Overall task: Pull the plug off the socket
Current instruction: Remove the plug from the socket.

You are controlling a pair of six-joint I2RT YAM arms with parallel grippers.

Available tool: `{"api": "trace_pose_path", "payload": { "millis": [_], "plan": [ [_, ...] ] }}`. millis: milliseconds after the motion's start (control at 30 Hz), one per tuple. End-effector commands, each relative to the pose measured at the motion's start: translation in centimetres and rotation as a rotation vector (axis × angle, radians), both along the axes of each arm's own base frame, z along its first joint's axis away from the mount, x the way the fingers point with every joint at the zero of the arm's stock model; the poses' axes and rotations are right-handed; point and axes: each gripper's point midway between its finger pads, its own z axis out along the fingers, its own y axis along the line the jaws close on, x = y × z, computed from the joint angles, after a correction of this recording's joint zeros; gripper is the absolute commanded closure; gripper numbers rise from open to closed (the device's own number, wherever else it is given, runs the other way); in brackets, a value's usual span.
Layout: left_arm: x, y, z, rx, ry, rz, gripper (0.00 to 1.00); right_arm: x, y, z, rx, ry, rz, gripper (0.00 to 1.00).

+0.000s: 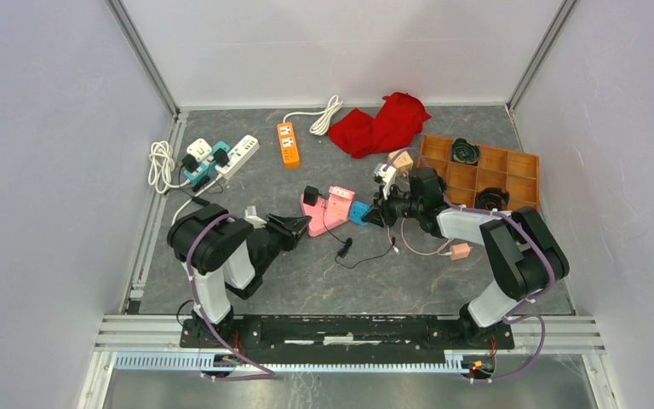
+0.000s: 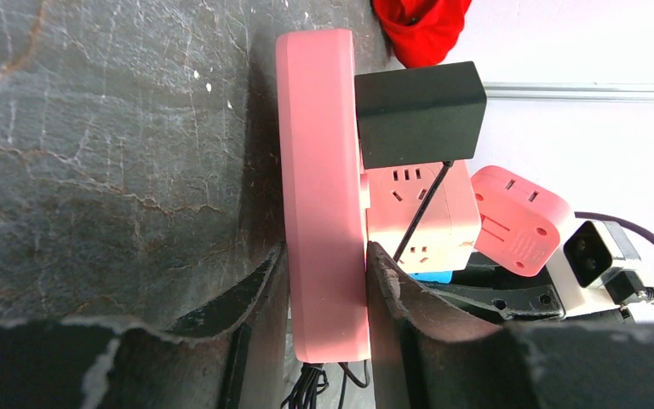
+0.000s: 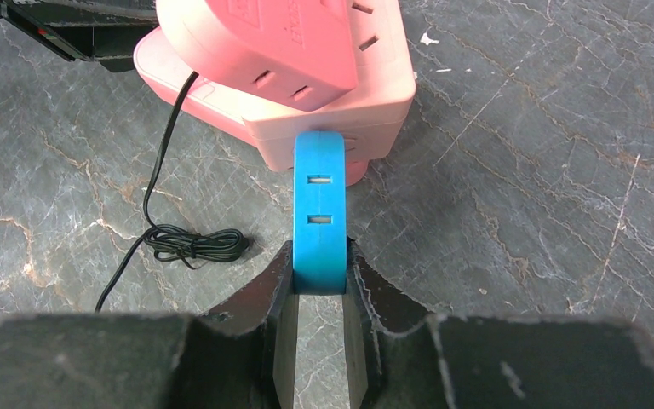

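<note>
The pink socket (image 1: 328, 209) lies mid-table with a black adapter (image 2: 419, 111) and pink adapters (image 2: 519, 220) plugged into its face. My left gripper (image 2: 325, 256) is shut on the pink socket's (image 2: 322, 196) near end, one finger on each broad side. The plug is a flat blue block (image 3: 319, 213) with two slots. Its far end sits against the pink socket (image 3: 332, 111). My right gripper (image 3: 319, 273) is shut on the near end of the blue plug (image 1: 358, 212). The two grippers (image 1: 294, 228) (image 1: 373, 215) face each other across the socket.
A thin black cable (image 3: 196, 243) lies coiled on the table beside the socket. Behind are an orange power strip (image 1: 287, 143), a red cloth (image 1: 381, 123), a white strip with plugs (image 1: 221, 156) and a wooden compartment tray (image 1: 511, 162). A small pink plug (image 1: 460, 250) lies by the right arm.
</note>
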Motion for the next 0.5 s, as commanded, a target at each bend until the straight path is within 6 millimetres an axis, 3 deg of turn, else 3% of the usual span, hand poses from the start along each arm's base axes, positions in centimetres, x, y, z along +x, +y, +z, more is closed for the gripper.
{"api": "trace_pose_path", "payload": {
  "millis": [0, 467],
  "plan": [
    [1.6, 2.0, 1.2, -0.002, -0.073, 0.121, 0.98, 3.0, -1.2, 2.1, 0.013, -0.100, -0.081, 1.00],
    [1.9, 2.8, 0.2, 0.008, -0.049, 0.172, 0.98, 2.5, -2.2, 1.4, 0.024, -0.089, -0.089, 1.00]
  ]
}}
